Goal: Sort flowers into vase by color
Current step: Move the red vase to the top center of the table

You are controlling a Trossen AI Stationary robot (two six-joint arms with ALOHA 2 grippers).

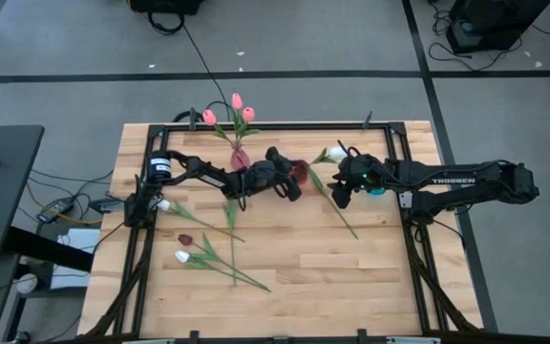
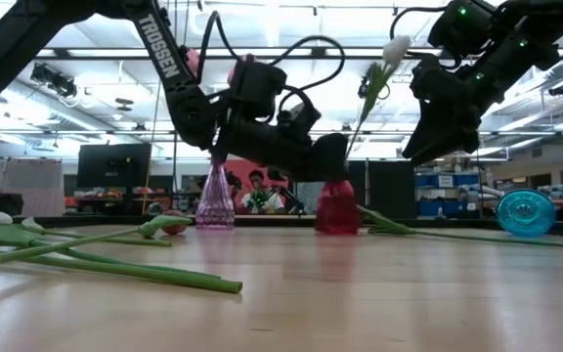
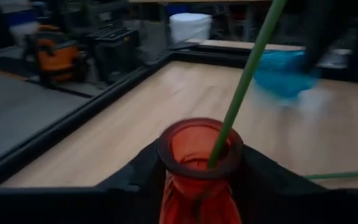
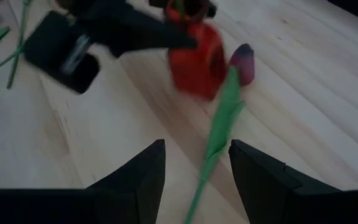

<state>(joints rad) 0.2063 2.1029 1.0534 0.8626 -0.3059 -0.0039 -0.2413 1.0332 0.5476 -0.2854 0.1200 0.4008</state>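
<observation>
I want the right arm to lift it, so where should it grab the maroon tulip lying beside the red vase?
Grip the maroon tulip by its bare stem below the leaf, from straight above, the right gripper straddling it. It lies flat, and its head end is crowded by the red vase in the left gripper.

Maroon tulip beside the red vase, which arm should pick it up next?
Right. The right gripper hangs open directly above the maroon tulip, while the left gripper is shut around the red vase, holding it.
</observation>
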